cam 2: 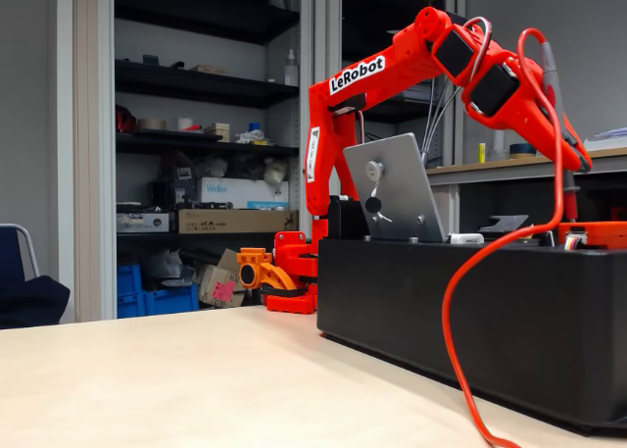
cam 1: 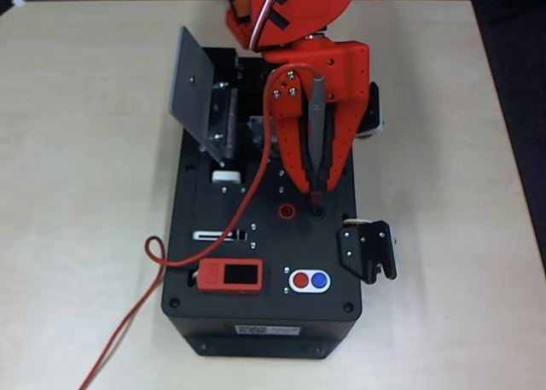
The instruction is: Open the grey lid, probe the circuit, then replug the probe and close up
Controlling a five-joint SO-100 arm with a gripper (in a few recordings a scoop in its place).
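The grey lid (cam 1: 194, 90) stands open, tilted up on the far left of the black box (cam 1: 256, 322); it is also visible in the fixed view (cam 2: 397, 198). Below its edge, the circuit (cam 1: 223, 127) shows partly, with metal parts. My orange gripper (cam 1: 316, 185) is shut on the probe (cam 1: 318, 121), a grey rod pointing down at the box top. The probe's red tip sits right at a black socket (cam 1: 317, 211), beside a red socket (cam 1: 287, 209); I cannot tell whether it is inserted. The probe (cam 2: 562, 124) and its red cable (cam 2: 460, 301) also show in the fixed view.
An orange display module (cam 1: 230, 276) and red and blue buttons (cam 1: 309, 280) sit at the box's near end. A black latch (cam 1: 368, 249) sticks out on the right side. The red cable (cam 1: 128, 322) loops off the box's left side across the table (cam 1: 77, 194).
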